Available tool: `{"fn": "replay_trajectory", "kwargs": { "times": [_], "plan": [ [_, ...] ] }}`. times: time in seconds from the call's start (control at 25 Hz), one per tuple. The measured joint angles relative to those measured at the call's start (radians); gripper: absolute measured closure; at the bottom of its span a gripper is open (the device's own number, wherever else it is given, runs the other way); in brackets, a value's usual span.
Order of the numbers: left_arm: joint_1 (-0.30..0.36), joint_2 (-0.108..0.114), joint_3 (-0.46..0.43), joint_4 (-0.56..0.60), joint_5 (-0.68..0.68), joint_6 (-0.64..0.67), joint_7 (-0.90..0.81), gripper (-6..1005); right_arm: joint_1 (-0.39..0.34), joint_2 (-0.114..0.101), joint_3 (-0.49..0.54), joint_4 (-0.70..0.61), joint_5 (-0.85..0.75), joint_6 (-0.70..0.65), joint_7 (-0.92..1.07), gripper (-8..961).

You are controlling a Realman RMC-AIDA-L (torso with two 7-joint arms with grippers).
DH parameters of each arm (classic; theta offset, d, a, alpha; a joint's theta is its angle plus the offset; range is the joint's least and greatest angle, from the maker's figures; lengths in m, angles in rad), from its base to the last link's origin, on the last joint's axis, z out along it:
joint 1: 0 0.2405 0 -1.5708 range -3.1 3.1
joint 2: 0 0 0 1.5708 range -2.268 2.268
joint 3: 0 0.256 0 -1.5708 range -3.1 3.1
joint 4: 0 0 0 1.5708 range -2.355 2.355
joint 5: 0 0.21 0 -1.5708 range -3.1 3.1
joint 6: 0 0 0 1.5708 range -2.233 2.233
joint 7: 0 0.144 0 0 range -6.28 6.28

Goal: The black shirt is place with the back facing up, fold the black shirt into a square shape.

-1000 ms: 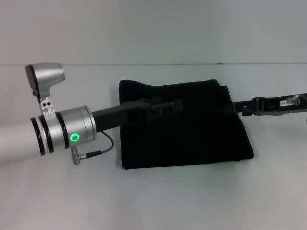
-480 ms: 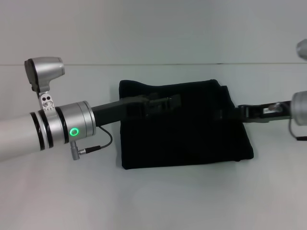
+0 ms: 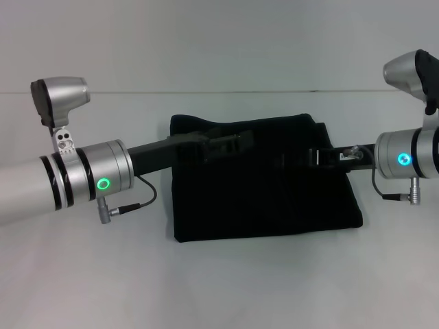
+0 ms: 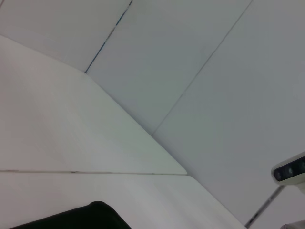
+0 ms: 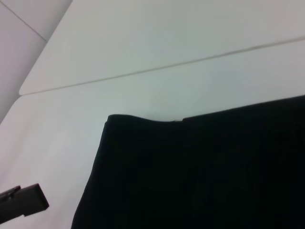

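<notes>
The black shirt (image 3: 264, 181) was found lying in the middle of the white desk (image 3: 219, 281), already folded down into a compact, roughly square bundle. No lettering could be seen on it, just plain black fabric. Its far edge looked a bit lumpy near the left corner, and its right side sloped outward toward the near edge.

The left gripper (image 3: 236, 145) was reached in from the left and held over the far-left part of the shirt, with the silver arm and its green light just off the fabric. Black on black, so whether its jaws were spread or pressed together couldn't really be told.

The right gripper (image 3: 319, 157) was reached in from the right side and held over the shirt's right portion, near the upper right edge. Same story here: the state of its jaws couldn't be made out against the dark cloth, but nothing was pinched.

In the left wrist view only a small corner of the shirt (image 4: 90, 217) was caught, with bare desk and wall panels beyond it. In the right wrist view the shirt (image 5: 200, 176) filled the lower right part of the frame, its folded corner laid flat on the desk (image 5: 143, 43).
</notes>
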Motion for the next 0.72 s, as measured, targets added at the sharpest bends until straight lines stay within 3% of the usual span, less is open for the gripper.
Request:
{"fn": "replay_trajectory", "kwargs": {
  "times": [0.32,0.72],
  "plan": [
    [-0.003,0.000,0.002,0.000,0.000,-0.016,-0.004,49,-0.007,0.007,0.049,0.000,0.003,0.023,-0.017,218],
    [-0.009,0.000,0.017,-0.001,0.000,-0.032,-0.006,50,-0.012,0.012,0.051,-0.007,0.052,0.021,-0.081,668]
  ]
}}
